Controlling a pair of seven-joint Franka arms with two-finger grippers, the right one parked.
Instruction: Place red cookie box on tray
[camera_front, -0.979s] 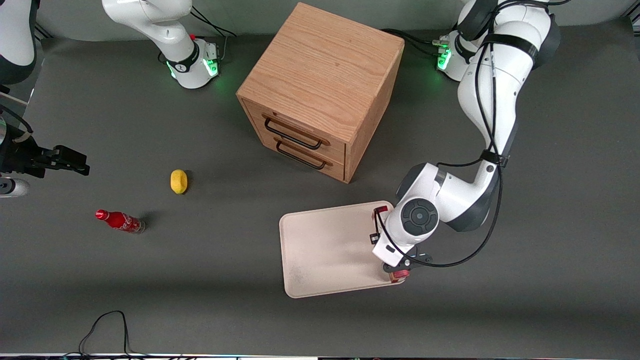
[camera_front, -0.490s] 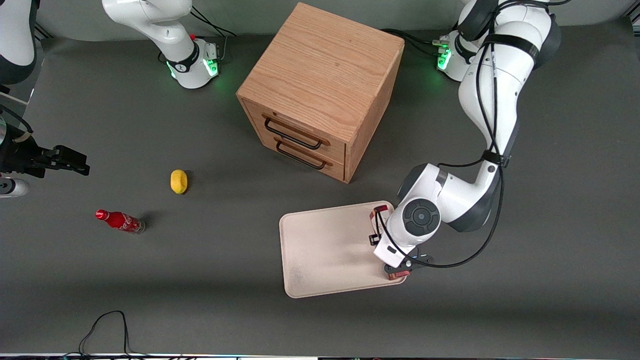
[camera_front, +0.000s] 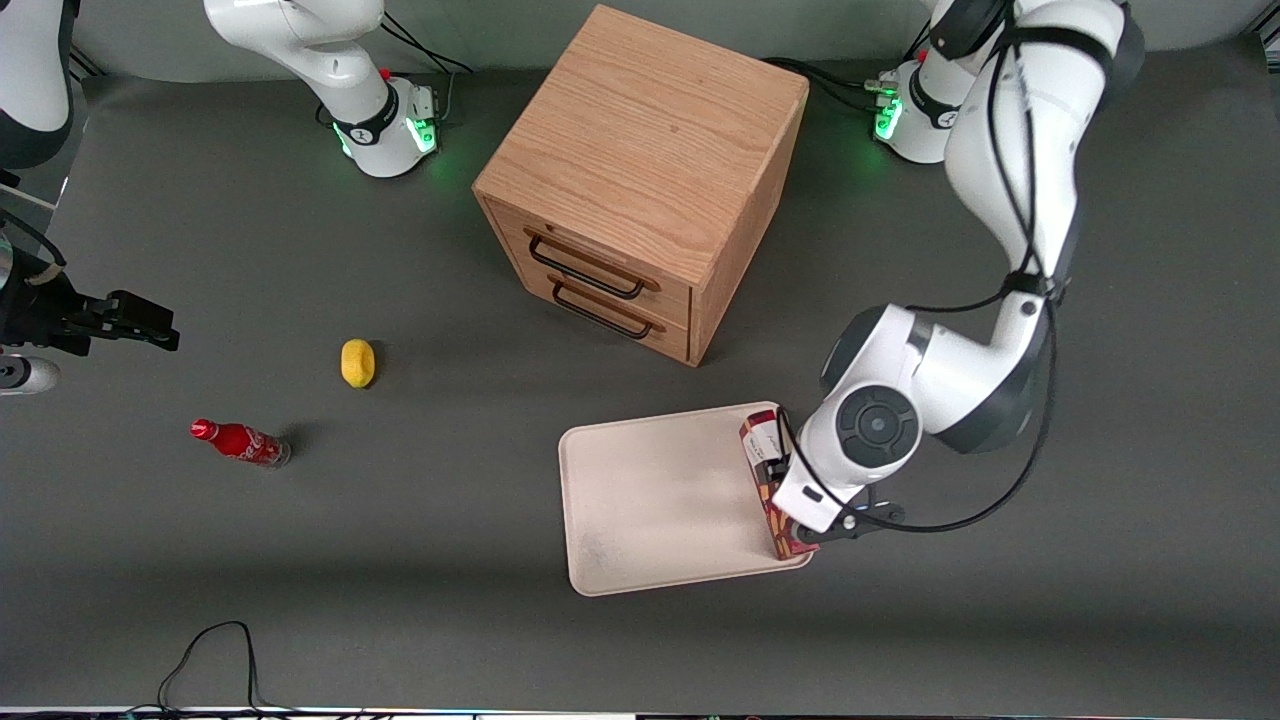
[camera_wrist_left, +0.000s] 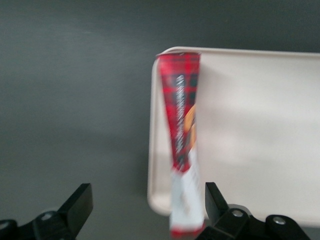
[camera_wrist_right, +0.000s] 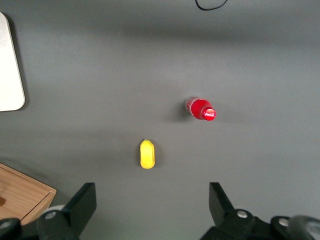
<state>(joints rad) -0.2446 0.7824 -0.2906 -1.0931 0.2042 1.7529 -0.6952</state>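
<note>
The red cookie box (camera_front: 765, 475) lies on the cream tray (camera_front: 650, 500), along the tray's short edge toward the working arm's end. Its white label end points away from the front camera. My left gripper (camera_front: 800, 505) hangs above that edge, mostly hidden under its own wrist. In the left wrist view the gripper (camera_wrist_left: 147, 195) is open, its fingers wide apart. There the box (camera_wrist_left: 181, 115) lies below, by the tray's rim (camera_wrist_left: 155, 150), with one end close to one finger (camera_wrist_left: 212, 197). Nothing is held.
A wooden two-drawer cabinet (camera_front: 640, 180) stands just farther from the front camera than the tray. A yellow lemon (camera_front: 357, 362) and a small red soda bottle (camera_front: 240, 442) lie toward the parked arm's end. A black cable (camera_front: 215, 650) loops at the table's near edge.
The left arm has shifted toward its own end of the table and pulled back from the box. More of the box shows now, lying on the tray.
</note>
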